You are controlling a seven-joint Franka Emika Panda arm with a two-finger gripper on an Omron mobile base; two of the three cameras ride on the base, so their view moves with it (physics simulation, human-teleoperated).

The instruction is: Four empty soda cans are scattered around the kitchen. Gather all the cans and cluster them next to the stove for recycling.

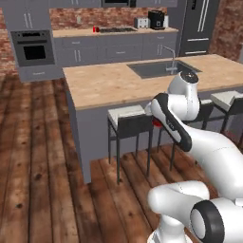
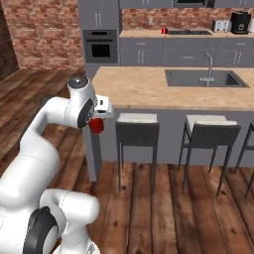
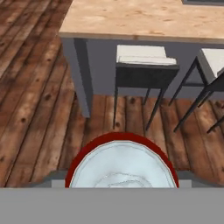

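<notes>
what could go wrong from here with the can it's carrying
1. The soda can hangs in the gripper above the wooden floor; a loose hold could drop it there.
2. The stove is on the far counter behind the island, so the base must drive around the island's corner; a tight turn could clip the nearest stool.
3. Two more cans already stand beside the stove; setting this one down carelessly might knock them over.

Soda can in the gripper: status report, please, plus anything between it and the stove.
Gripper shut on soda can, carried above the floor. Two more cans beside the stove. Island counter and stools stand between.
</notes>
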